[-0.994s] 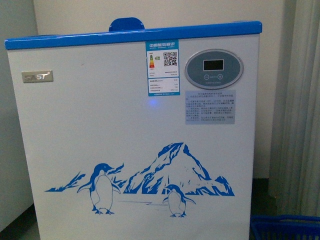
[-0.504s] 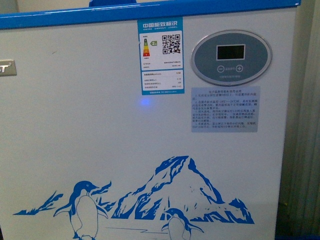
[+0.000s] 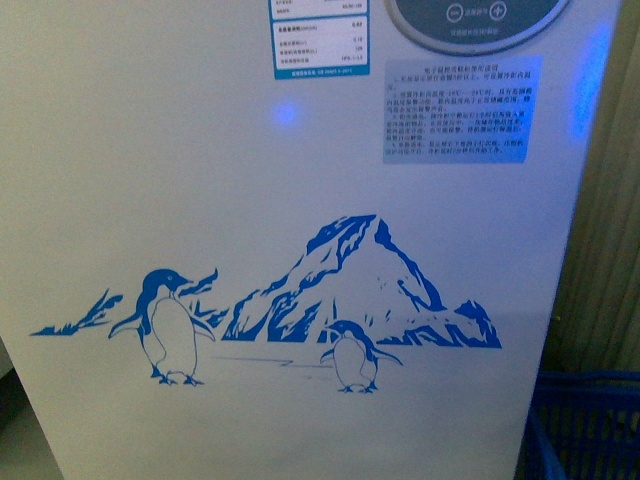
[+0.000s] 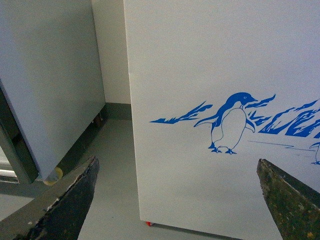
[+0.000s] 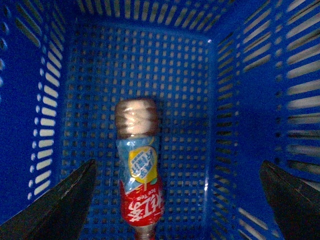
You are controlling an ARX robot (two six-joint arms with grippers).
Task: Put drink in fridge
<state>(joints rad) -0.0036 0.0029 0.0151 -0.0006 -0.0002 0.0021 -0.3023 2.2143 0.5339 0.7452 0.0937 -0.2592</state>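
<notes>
Shows the right gripper [image 5: 177,164] spread wide and holding nothing, looking straight down into a blue slatted basket [image 5: 30,75]. Finds the drink [image 5: 139,175], a plastic bottle with a red and pale blue label, lying on its side on the basket floor between the two dark fingers [image 5: 65,205], touched by neither. Shows the left gripper [image 4: 177,161] likewise wide apart and empty, facing the white front of the fridge [image 4: 200,50] close to a blue penguin decal [image 4: 229,122]. Places a grey cabinet [image 4: 50,75] beside the fridge, across a strip of grey floor [image 4: 107,190]. Fills the front view with the fridge front: penguins and mountain low down, a small blue light [image 3: 287,113] above, a printed notice [image 3: 462,108] and the lower edge of an oval grey panel [image 3: 475,20] at the top. Catches a corner of the basket on the floor just right of the fridge.
</notes>
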